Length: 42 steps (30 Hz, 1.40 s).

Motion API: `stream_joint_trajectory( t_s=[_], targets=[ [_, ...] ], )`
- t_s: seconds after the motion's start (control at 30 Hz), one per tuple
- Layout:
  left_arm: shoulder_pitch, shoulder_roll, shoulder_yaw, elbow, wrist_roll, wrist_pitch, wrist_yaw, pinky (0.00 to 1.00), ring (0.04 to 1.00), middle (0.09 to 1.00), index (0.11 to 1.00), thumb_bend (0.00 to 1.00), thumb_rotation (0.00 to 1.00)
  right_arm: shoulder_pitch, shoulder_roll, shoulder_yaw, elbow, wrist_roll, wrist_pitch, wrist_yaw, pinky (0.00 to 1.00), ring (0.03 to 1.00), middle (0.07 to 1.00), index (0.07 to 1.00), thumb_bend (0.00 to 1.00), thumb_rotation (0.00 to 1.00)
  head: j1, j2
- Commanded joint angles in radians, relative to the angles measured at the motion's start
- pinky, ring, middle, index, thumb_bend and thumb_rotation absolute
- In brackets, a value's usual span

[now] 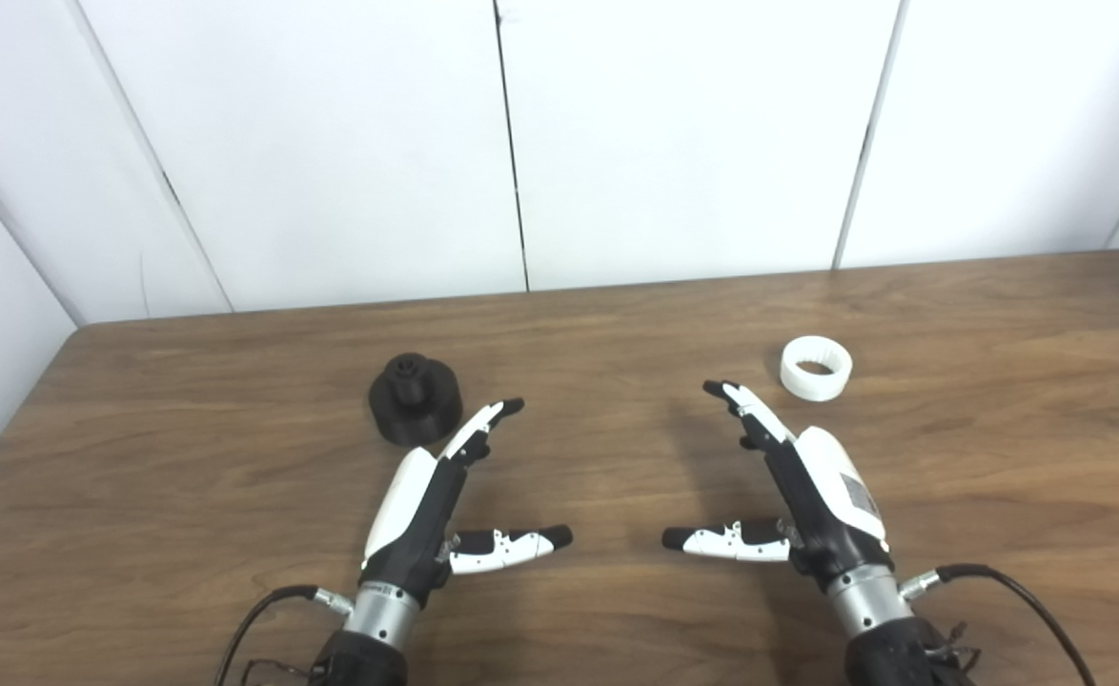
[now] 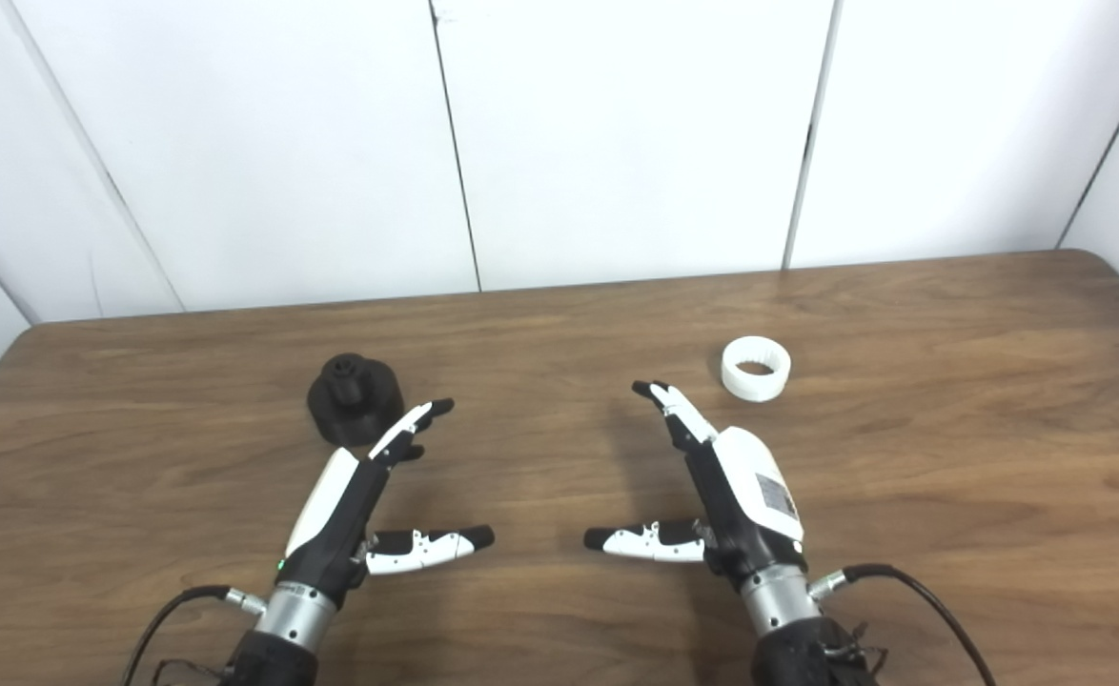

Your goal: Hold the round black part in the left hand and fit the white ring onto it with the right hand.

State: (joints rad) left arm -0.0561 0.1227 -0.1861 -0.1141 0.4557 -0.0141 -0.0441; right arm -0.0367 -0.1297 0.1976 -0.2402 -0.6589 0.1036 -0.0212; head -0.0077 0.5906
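Both hands hover spread over the table (image 1: pixel 617 324), palms facing each other, holding nothing. Left hand (image 1: pixel 426 505) has fingertips just beside the black part (image 1: pixel 415 398), which sits upright on the wood, out to the left. Right hand (image 1: pixel 807 486) carries a small grey label on its back, print too small to read. The white ring (image 1: pixel 816 368) lies flat just beyond that hand's fingertips. Both forearms are cut off at the bottom edge.
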Motion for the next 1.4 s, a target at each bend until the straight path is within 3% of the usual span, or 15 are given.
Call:
stream_joint_trajectory(
  t_s=[0.0, 0.47, 0.57, 0.73, 0.83, 1.13, 1.37],
  targets=[
    [-0.043, 0.005, 0.006, -0.024, -0.006, -0.031, 0.011, 0.84, 0.935, 0.954, 0.901, 0.91, 0.28, -0.032, 0.002, -0.003, -0.038, 0.002, -0.022, -0.007, 0.75, 0.884, 0.939, 0.909, 0.89, 0.31, 0.000, 0.002],
    [-0.037, 0.002, 0.005, -0.041, -0.007, -0.015, 0.003, 0.83, 0.932, 0.957, 0.907, 0.90, 0.26, -0.027, 0.000, -0.001, -0.051, -0.006, -0.018, 0.003, 0.76, 0.889, 0.939, 0.910, 0.88, 0.31, 0.001, 0.011],
    [-0.037, 0.000, 0.001, -0.044, 0.001, -0.013, 0.002, 0.82, 0.929, 0.955, 0.907, 0.90, 0.27, -0.024, -0.001, -0.005, -0.053, 0.000, -0.019, 0.002, 0.76, 0.887, 0.937, 0.909, 0.88, 0.30, 0.021, 0.012],
    [-0.037, -0.021, -0.018, -0.029, 0.026, -0.017, 0.016, 0.80, 0.924, 0.955, 0.910, 0.90, 0.27, -0.018, -0.022, -0.027, -0.037, 0.041, -0.052, -0.006, 0.75, 0.880, 0.939, 0.907, 0.89, 0.28, 0.176, -0.012],
    [-0.043, -0.036, -0.034, -0.016, 0.059, -0.009, 0.024, 0.78, 0.920, 0.956, 0.915, 0.90, 0.30, -0.020, -0.040, -0.040, -0.034, 0.070, -0.055, 0.005, 0.76, 0.883, 0.941, 0.905, 0.90, 0.25, 0.221, -0.020],
    [-0.053, -0.055, -0.039, -0.005, 0.124, -0.006, 0.051, 0.75, 0.897, 0.940, 0.899, 0.91, 0.36, -0.037, -0.076, -0.052, -0.012, 0.115, -0.094, -0.001, 0.75, 0.882, 0.935, 0.892, 0.91, 0.24, 0.233, -0.020],
    [-0.038, -0.056, -0.023, -0.045, 0.196, 0.018, 0.099, 0.81, 0.933, 0.952, 0.889, 0.88, 0.38, -0.029, -0.072, -0.048, -0.018, 0.123, -0.091, 0.004, 0.76, 0.883, 0.936, 0.887, 0.90, 0.24, 0.238, -0.012]
  ],
)
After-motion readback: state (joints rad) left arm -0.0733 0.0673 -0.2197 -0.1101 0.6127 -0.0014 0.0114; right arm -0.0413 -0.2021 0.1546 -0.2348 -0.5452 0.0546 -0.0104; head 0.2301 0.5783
